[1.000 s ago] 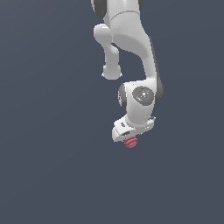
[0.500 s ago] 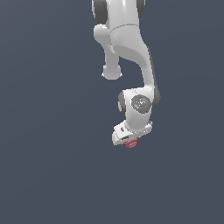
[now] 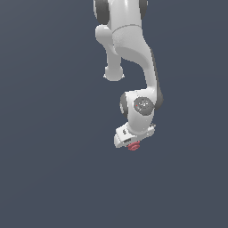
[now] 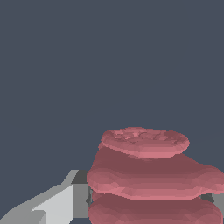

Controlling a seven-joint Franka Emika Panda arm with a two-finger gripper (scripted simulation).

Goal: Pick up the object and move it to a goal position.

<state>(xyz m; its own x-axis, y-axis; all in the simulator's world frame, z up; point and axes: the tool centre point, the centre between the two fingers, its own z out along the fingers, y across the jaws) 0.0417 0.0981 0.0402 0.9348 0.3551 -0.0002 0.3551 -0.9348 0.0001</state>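
The object (image 3: 133, 145) is a small red ridged lump. In the exterior view only a little of it shows, under the white gripper (image 3: 132, 143), which points down over it. In the wrist view the object (image 4: 148, 175) fills the space between the jaws, its stacked discs seen close up. One grey finger (image 4: 61, 202) presses against one side of it, and a sliver of the other finger (image 4: 218, 202) shows at the opposite side. The gripper (image 4: 151, 205) is shut on the object.
The white arm (image 3: 133, 49) comes down from the top of the exterior view, with its wrist joint (image 3: 142, 106) just above the gripper. The ground around is a plain dark grey-blue surface (image 3: 53, 169). No goal marker shows.
The gripper has sunk lower over the object, so less of the red lump shows beneath it than a second ago. The upper arm has shifted slightly. The object has stayed in place.
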